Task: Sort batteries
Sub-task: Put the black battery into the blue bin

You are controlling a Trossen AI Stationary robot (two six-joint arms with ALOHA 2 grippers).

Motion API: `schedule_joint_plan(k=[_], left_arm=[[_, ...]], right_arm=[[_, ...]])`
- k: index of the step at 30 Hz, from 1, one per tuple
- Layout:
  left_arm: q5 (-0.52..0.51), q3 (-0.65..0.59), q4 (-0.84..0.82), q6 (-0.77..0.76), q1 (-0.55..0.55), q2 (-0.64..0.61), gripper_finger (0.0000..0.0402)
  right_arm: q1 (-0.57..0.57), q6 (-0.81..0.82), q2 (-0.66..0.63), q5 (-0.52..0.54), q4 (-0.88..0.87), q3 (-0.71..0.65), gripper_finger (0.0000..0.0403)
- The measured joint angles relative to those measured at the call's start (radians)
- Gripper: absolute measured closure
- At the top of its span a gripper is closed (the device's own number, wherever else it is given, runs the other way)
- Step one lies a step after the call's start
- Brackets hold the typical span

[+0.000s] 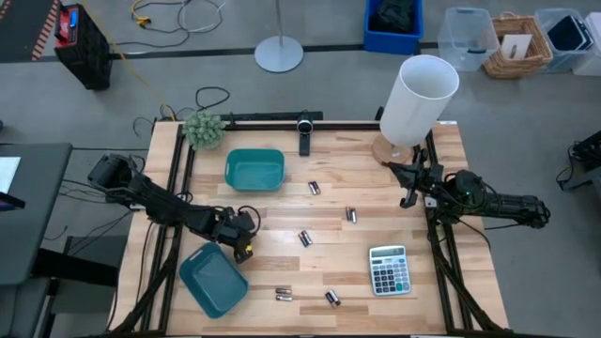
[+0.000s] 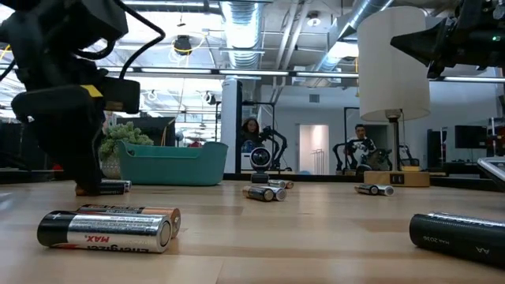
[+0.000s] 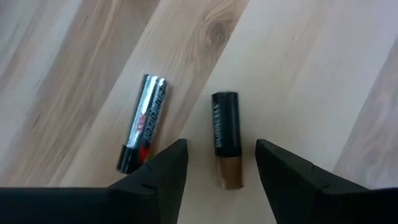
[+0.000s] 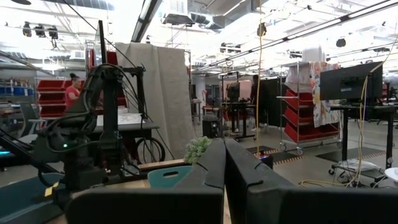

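Left wrist view: black battery (image 3: 225, 134) between open left tool (image 3: 221, 163) fingers.

I see batteries (image 1: 304, 238) scattered flat on bench, small dark-and-silver cylinders. Silver-red one (image 3: 143, 130) and black-copper one (image 3: 226, 138) lie side by side, apart, near lower teal tray.

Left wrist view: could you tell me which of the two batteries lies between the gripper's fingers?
The black and copper battery; the silver battery lies outside them.
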Motion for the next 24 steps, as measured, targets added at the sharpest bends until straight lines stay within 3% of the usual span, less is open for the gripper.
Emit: schedule_joint_plan(k=[10, 22, 24], left_arm=[[-0.017, 0.061, -0.052, -0.040, 0.000, 0.060, 0.0236], [0.006, 0.060, -0.049, -0.053, 0.001, 0.061, 0.0355], [0.010, 0.060, -0.045, -0.051, 0.001, 0.060, 0.0361]], right_arm=[[0.000, 0.000, 0.000, 0.000, -0.001, 0.000, 0.0385], [0.000, 0.000, 0.000, 0.000, 0.000, 0.000, 0.0385], [0.000, 0.000, 0.000, 0.000, 0.000, 0.000, 0.0385]])
